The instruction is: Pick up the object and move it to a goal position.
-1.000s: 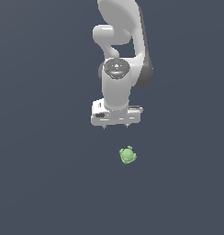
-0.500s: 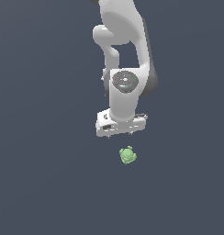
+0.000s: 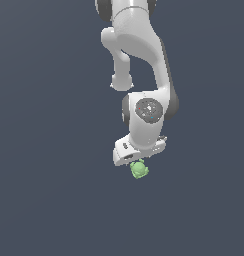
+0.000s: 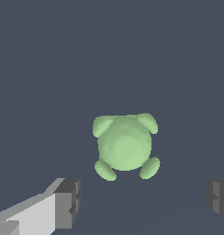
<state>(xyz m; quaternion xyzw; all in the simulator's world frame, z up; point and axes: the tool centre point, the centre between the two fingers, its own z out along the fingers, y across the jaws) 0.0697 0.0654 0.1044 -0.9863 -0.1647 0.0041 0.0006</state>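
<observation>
Looking at the exterior view: we are seeing the white arm (image 3: 144, 65) hanging its pincer (image 3: 136, 161) directly over the object (image 3: 139, 170), which is lying on the dark desk (image 3: 49, 200).
Wrist view: we are seeing the green object (image 4: 125, 145) lying beyond the two fingertips (image 4: 68, 203), untouched.
Pincer: spread wide, grasping nothing.

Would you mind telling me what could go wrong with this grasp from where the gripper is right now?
1. The object is round with small knobs, so the pads may catch a knob or the curved side and squeeze it out.
2. In the wrist view, the object does not yet sit between the open fingers; closing now would likely miss it.
3. In the exterior view, the gripper hangs close over the object, so descending off-centre could knock it aside.
</observation>
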